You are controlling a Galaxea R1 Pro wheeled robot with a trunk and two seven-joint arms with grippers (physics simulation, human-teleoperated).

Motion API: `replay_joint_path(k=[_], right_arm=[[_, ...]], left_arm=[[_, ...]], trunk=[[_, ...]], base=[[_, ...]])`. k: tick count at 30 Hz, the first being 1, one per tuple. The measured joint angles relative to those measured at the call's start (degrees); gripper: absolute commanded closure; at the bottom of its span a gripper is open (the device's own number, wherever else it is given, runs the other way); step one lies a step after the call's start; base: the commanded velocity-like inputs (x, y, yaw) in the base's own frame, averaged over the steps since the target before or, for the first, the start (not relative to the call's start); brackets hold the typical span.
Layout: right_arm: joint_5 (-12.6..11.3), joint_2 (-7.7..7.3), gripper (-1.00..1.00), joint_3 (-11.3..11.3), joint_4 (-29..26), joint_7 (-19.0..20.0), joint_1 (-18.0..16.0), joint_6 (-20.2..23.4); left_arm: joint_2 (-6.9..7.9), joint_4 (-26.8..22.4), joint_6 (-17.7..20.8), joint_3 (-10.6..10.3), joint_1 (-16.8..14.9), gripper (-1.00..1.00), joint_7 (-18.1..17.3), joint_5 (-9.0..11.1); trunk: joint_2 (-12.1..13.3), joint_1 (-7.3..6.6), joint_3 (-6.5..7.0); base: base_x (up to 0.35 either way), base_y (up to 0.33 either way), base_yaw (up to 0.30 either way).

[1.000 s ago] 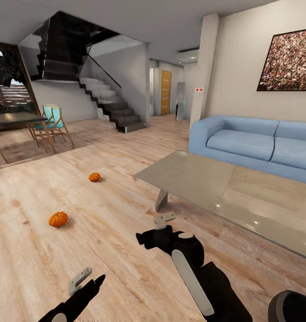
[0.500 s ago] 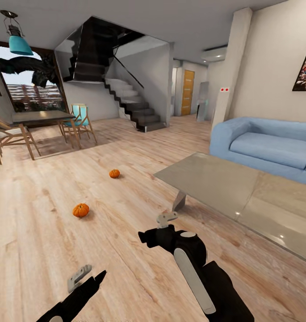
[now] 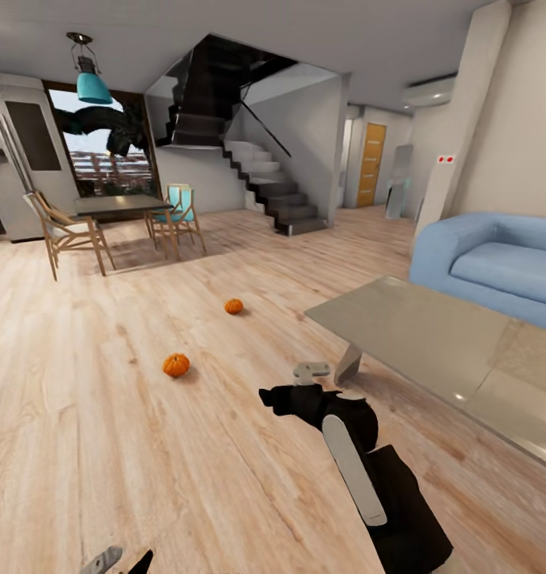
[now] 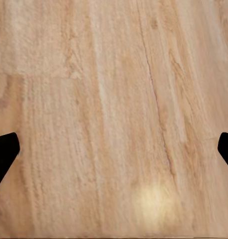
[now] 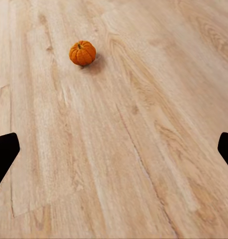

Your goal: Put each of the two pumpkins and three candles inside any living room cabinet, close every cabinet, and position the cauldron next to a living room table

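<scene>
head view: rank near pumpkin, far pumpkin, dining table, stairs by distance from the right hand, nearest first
1. Near pumpkin, on the floor left of the right hand.
2. Far pumpkin, farther up the floor.
3. Dining table, back left.
4. Stairs, behind it.

View panned left (camera turn); left end effector (image 3: 117, 560) lower in view.

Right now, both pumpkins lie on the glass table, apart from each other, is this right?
Not quite. Both pumpkins lie on the wooden floor, apart from each other; the table is beside them. The head view shows it.
</scene>
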Motion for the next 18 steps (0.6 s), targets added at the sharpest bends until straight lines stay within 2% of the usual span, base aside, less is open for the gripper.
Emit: replay_joint_path(k=[3,6,7,8,10,13,18], right_arm=[[-0.2,0.2,-1.0,-1.7,0.9,0.2,-0.9,0.0],[-1.3,0.31,-1.0,-3.0,1.7,0.4,-1.8,-0.1],[-2.0,0.33,-1.0,-3.2,1.8,0.4,-2.0,-0.1],[-5.1,0.32,-1.0,-3.5,2.0,0.5,-2.5,-0.2],[-8.4,0.31,-1.0,-3.7,2.2,0.5,-2.7,-0.2],[-11.0,0.3,-1.0,-3.8,2.3,0.5,-2.9,-0.2],[-12.2,0.24,-1.0,-3.7,2.4,0.6,-3.0,-0.1]], left_arm=[[0.13,0.2,0.0,0.1,0.3,-1.0,0.0,0.1],[0.44,0.4,-0.1,1.1,1.2,-1.0,0.0,0.4],[0.5,0.4,-0.1,1.6,1.5,-1.0,0.0,0.4],[0.63,0.5,-0.2,2.9,2.0,-1.0,0.0,0.5],[0.71,0.7,-0.4,3.6,2.4,-1.0,0.1,0.5],[0.78,0.8,-0.6,4.8,2.6,-1.0,0.2,0.5],[0.7,1.0,-0.6,6.9,2.7,-1.0,0.2,0.6]], trunk=[[0.0,0.0,0.0],[0.0,0.0,0.0],[0.0,0.0,0.0],[0.0,0.0,0.0],[0.0,0.0,0.0],[0.0,0.0,0.0],[0.0,0.0,0.0]], base=[[0.0,0.0,0.264],[0.0,0.0,0.271],[0.0,0.0,0.283],[0.0,0.0,0.284],[0.0,0.0,0.287],[0.0,0.0,0.289],[0.0,0.0,0.29]])
